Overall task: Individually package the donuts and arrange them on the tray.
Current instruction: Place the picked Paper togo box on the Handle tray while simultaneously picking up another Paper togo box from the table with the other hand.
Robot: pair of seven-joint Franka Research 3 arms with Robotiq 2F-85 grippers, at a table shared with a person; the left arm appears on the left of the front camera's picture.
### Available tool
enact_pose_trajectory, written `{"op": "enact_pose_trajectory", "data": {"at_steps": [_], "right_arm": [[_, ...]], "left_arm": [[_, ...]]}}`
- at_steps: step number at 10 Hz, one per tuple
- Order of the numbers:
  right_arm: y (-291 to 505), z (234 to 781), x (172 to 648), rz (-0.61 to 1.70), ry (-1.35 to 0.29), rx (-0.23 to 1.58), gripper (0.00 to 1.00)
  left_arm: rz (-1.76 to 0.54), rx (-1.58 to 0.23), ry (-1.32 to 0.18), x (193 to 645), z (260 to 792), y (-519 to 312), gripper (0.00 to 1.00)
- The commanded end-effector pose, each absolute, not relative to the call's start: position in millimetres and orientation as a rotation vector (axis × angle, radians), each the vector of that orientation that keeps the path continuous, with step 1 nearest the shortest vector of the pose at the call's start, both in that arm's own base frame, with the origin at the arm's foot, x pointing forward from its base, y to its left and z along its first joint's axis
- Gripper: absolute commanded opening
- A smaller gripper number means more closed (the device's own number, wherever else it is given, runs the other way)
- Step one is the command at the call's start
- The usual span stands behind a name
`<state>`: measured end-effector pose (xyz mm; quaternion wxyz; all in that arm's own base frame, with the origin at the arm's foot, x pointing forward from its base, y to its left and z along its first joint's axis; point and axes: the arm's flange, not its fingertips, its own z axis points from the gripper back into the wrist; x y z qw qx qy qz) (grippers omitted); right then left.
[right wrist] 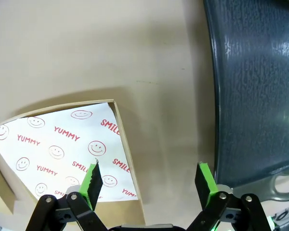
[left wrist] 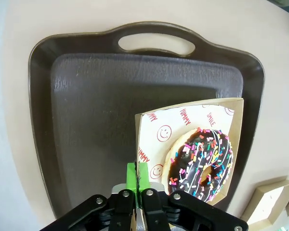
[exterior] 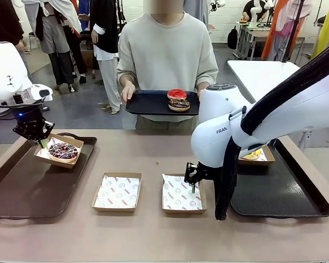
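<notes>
Now the left gripper (left wrist: 138, 174), pinching the rim of the box (left wrist: 183, 120) under the sprinkled donut (left wrist: 189, 161), hangs over the tray (left wrist: 86, 120), while the right gripper (right wrist: 149, 180) stands spread.

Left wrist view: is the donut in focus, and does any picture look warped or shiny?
Left wrist view: sprinkled donut sharp, brown tray bowed by the wide lens. Right wrist view: box rim curves, sheen on the dark tray. Front view: soft, even light, faint shadows.
</notes>
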<state>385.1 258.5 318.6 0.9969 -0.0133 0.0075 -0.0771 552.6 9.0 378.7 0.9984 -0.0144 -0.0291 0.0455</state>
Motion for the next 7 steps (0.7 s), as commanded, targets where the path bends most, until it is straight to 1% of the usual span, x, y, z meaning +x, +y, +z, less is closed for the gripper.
{"op": "enact_pose_trajectory", "data": {"at_steps": [1,6,7], "right_arm": [[266,312,387,-0.148,-0.014,-0.013,1.0],[270,311,390,-0.14,-0.007,0.003,1.0],[270,311,390,-0.129,-0.012,0.013,0.66]], "left_arm": [[0.123,-0.008,-0.045,568,378,7,0.01],[0.113,0.018,-0.04,584,368,10,0.01],[0.108,0.016,-0.041,585,368,10,0.01]]}}
